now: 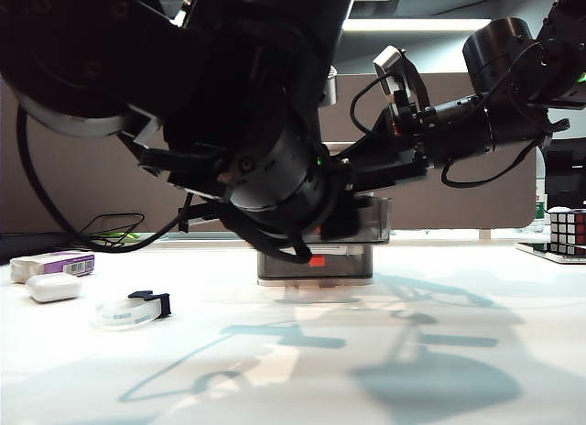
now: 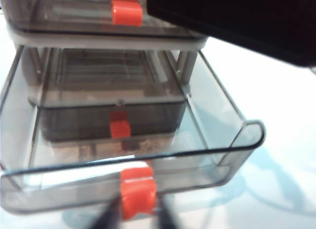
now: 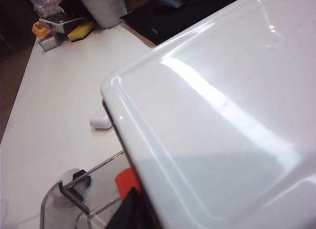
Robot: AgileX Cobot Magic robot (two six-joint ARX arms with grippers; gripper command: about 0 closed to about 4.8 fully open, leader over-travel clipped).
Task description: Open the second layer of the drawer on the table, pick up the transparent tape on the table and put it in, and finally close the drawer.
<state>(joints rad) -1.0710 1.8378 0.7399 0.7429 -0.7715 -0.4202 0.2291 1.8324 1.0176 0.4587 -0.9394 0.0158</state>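
Exterior view: your transparent tape (image 1: pixel 135 309) lies on the table (image 1: pixel 385 370), left of the drawer (image 1: pixel 316 265). Left wrist view: second layer (image 2: pixel 148 140) pulled out; left gripper (image 2: pixel 139 216) fingers narrowly apart beside its red handle (image 2: pixel 138 192). Right wrist view: right gripper (image 3: pixel 129 209) at the cabinet top; you cannot tell its state.

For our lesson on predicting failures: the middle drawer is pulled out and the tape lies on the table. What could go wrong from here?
1. The left pincer straddles the second layer's red tab; withdrawing carelessly might drag it further out.
2. The transparent tape lies flat and clear, so it may slip from a grasp.
3. The right pincer sits by the drawer's top; bumping it could shift the unit.
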